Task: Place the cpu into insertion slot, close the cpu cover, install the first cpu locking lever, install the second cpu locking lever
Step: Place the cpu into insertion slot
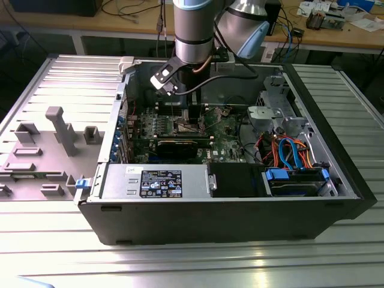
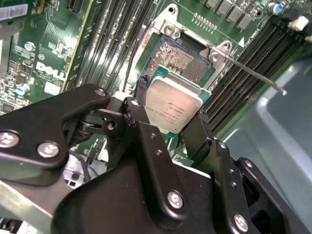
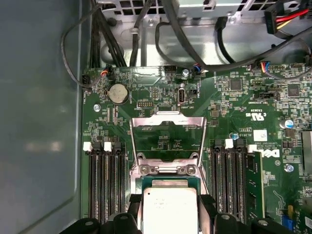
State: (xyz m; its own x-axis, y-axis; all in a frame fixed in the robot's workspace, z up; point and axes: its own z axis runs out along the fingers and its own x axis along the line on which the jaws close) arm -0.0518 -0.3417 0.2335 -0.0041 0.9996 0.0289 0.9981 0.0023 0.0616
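In both wrist views my gripper (image 2: 168, 116) (image 3: 169, 204) is shut on the cpu (image 2: 171, 103) (image 3: 168, 217), a silver-topped square chip with a green edge, held by two opposite sides between the black fingers (image 2: 139, 122). The chip hangs slightly tilted just above and partly over the insertion slot (image 2: 181, 54), whose dark pin field shows beyond it. The cpu cover (image 3: 168, 124), a silvery frame, is flipped open past the hinge and lies back over the green board. A thin locking lever (image 2: 253, 73) sticks out to one side. In the exterior view the gripper (image 1: 191, 117) reaches down into the case.
Black memory slots (image 3: 105, 185) (image 3: 234, 180) flank the socket on both sides. Cables (image 3: 195, 44) run along the case wall beyond the board. In the exterior view the open computer case (image 1: 240, 216) lies on a metal table, with a grey fixture plate (image 1: 54, 144) at that view's left.
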